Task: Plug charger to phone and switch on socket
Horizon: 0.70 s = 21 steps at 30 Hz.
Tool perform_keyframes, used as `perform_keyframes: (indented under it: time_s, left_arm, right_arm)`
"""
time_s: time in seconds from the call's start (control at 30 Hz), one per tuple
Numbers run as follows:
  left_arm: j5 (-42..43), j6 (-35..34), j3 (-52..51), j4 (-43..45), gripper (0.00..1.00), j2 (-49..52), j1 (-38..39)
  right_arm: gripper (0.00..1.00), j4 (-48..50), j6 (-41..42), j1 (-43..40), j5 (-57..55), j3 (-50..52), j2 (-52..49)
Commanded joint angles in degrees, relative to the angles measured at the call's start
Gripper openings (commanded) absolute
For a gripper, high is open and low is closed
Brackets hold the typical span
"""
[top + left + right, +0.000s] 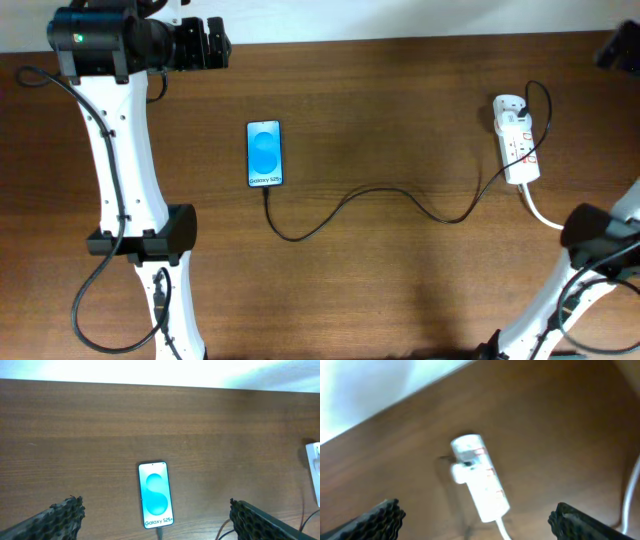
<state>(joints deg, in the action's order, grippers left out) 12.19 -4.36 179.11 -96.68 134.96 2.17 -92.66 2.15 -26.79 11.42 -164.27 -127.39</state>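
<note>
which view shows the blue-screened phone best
Left wrist: the slim black-edged smartphone with the blue screen is large and whole, its Galaxy S25 text readable. Overhead shows it whole but smaller. Right wrist does not show it.

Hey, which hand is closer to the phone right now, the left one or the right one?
Left. The left hand hovers near the far edge, up-left of the phone; the right hand is across the table, beyond the socket.
</note>
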Motion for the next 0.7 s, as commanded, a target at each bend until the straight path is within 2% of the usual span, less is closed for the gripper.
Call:
perform_keyframes:
  time_s: [0.0, 0.17, 0.27, 0.33, 0.37, 0.5, 0.67]
  left_arm:
    - [0.44, -0.13, 0.61, -0.02, 0.99, -1.42, -0.09]
    - [0.44, -0.11, 0.61, -0.02, 0.99, -1.42, -0.09]
    - [0.46, -0.11, 0.61, -0.02, 0.99, -1.42, -0.09]
    - [0.44, -0.11, 0.61, -0.02, 0.99, -1.42, -0.09]
    - [0.46, -0.11, 0.61, -0.02, 0.99, -1.42, -0.09]
    - [0.44, -0.11, 0.61, -0.02, 0.99, -1.42, -0.09]
    - [0.44, -0.11, 0.61, -0.02, 0.99, -1.42, -0.09]
  right_arm:
    - [0.99, -2.03, -1.31, 8.70, 0.35, -5.53, 4.20]
    - [0.99, -4.68, -1.27, 21.68, -0.33, -5.73, 6.38]
    - [0.98, -4.68, -1.27, 23.69, -0.59, -4.79, 11.52]
    - [0.98, -4.68, -1.27, 25.07, -2.67, 0.00, 17.62]
    - [0.98, -4.68, -1.27, 25.66, -3.56, 3.72, 20.79]
    - [0.99, -3.85, 1.11, 29.09, -9.55, 30.47, 38.32]
    - [0.99, 14.97, 4.81, 29.40, -10.12, 65.81, 60.15]
